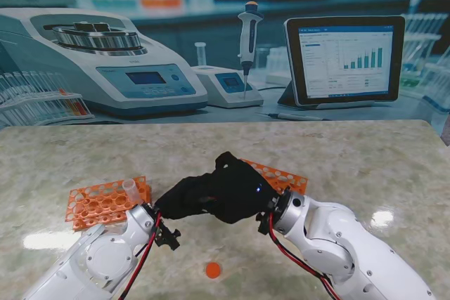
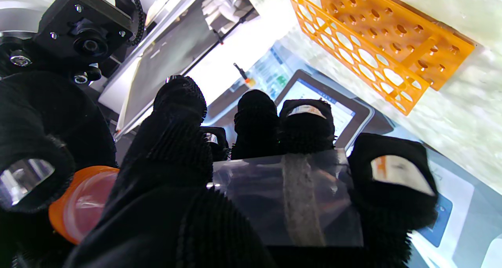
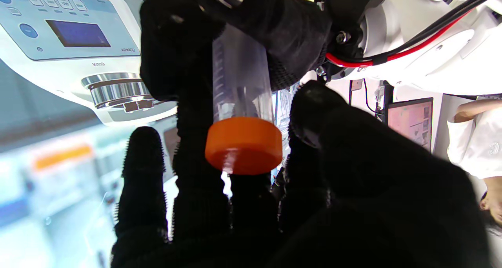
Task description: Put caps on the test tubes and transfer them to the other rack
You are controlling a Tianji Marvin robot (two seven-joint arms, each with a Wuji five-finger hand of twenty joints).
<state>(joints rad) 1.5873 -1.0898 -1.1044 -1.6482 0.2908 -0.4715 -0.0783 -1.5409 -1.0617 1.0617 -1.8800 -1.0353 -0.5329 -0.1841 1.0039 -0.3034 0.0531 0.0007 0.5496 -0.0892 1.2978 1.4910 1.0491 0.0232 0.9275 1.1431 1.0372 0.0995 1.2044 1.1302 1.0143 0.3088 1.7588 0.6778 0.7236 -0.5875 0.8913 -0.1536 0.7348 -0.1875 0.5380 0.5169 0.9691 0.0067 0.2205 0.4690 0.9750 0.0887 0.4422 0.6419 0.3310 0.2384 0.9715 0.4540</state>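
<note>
In the stand view my two black-gloved hands meet over the middle of the table. My left hand is shut on a clear test tube, held level. An orange cap sits on the tube's end, and the fingers and thumb of my right hand close around it. The same cap shows in the left wrist view beside a right-hand finger. One orange rack lies to the left with one uncapped tube standing in it. A second orange rack is partly hidden behind my right hand.
A loose orange cap lies on the table near me, between the arms. Along the far side stand a centrifuge, a pipette on its stand and a tablet. The marble table's far edge runs in front of them.
</note>
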